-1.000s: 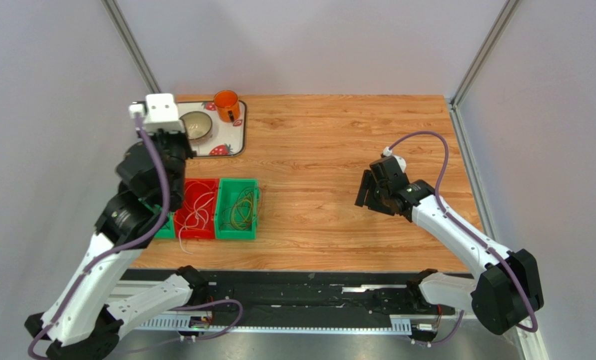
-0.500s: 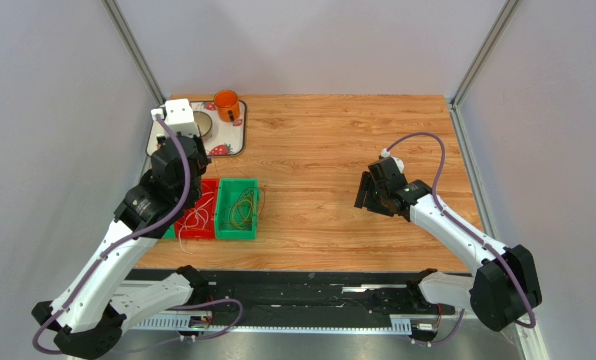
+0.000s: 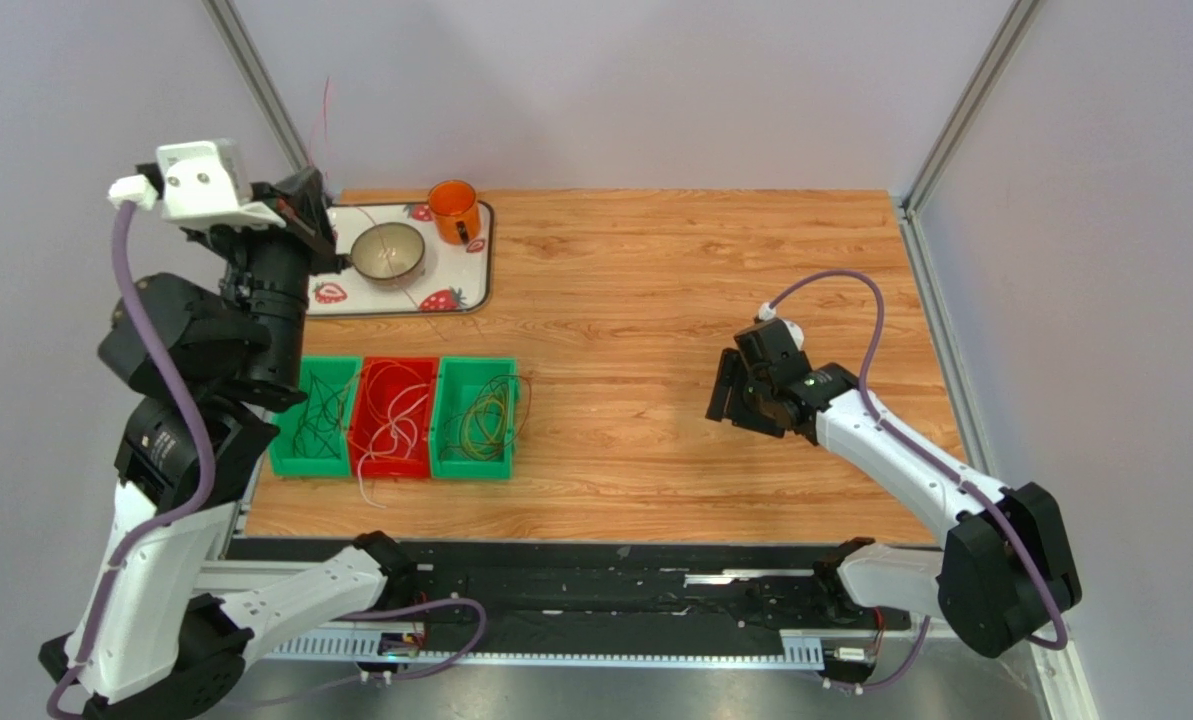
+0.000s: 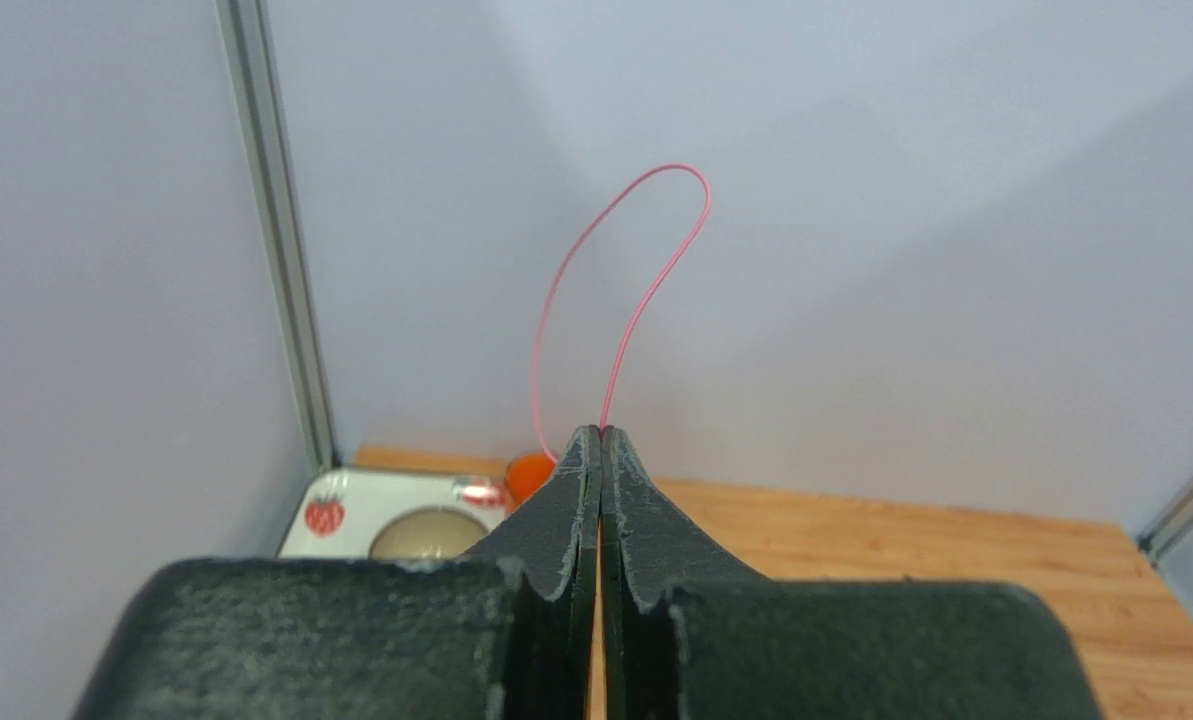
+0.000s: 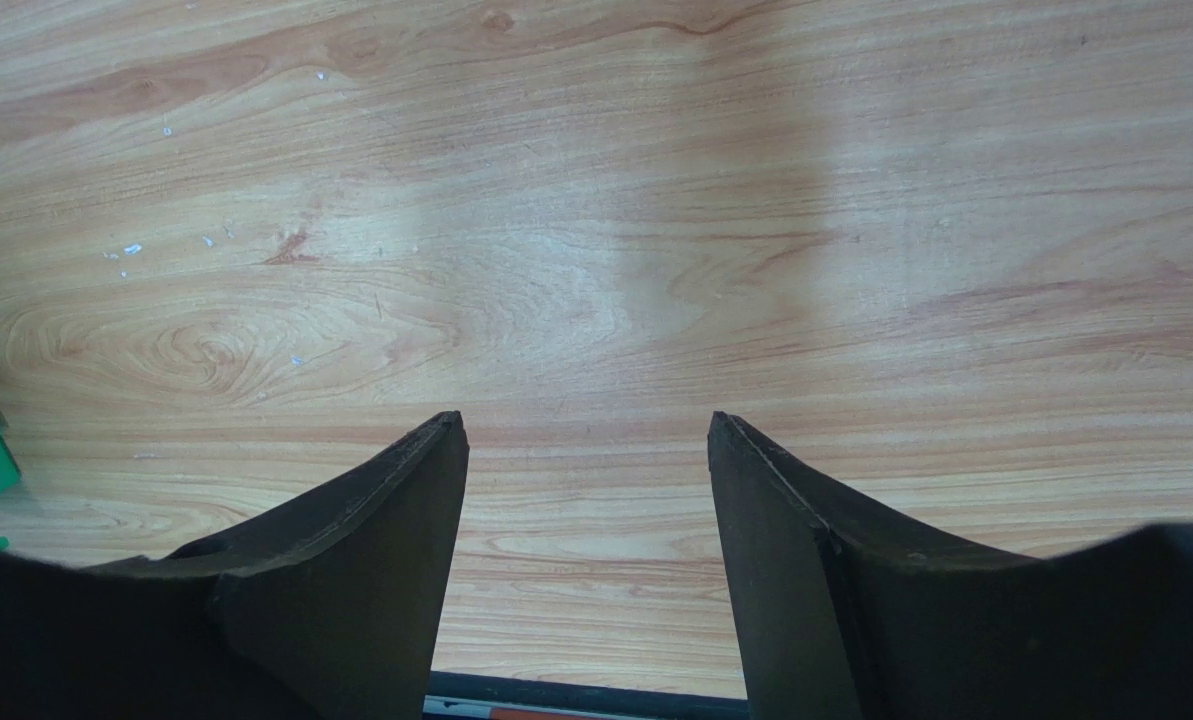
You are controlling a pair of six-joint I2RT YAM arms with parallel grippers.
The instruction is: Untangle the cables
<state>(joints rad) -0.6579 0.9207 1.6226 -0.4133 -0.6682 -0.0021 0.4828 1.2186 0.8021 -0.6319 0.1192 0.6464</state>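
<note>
My left gripper (image 3: 314, 203) is raised high over the table's far left corner, shut on a thin red cable (image 3: 326, 105) that loops up above the fingertips. In the left wrist view the jaws (image 4: 601, 432) are pressed together with the pink-red loop (image 4: 619, 240) rising from the tips. Other cables lie in three bins: dark ones in the left green bin (image 3: 314, 459), white ones in the red bin (image 3: 395, 462), yellow and orange ones in the right green bin (image 3: 475, 465). My right gripper (image 3: 725, 393) is open and empty above bare wood (image 5: 587, 428).
A white strawberry-print tray (image 3: 467, 285) at the far left holds a metal bowl (image 3: 386, 252) and an orange mug (image 3: 454, 212). Grey walls with metal posts stand close on both sides and behind. A black rail runs along the near edge.
My left arm has lifted up and swung back-left away from the bins, carrying the red cable high. The left green bin is now uncovered. The right arm has barely moved.
</note>
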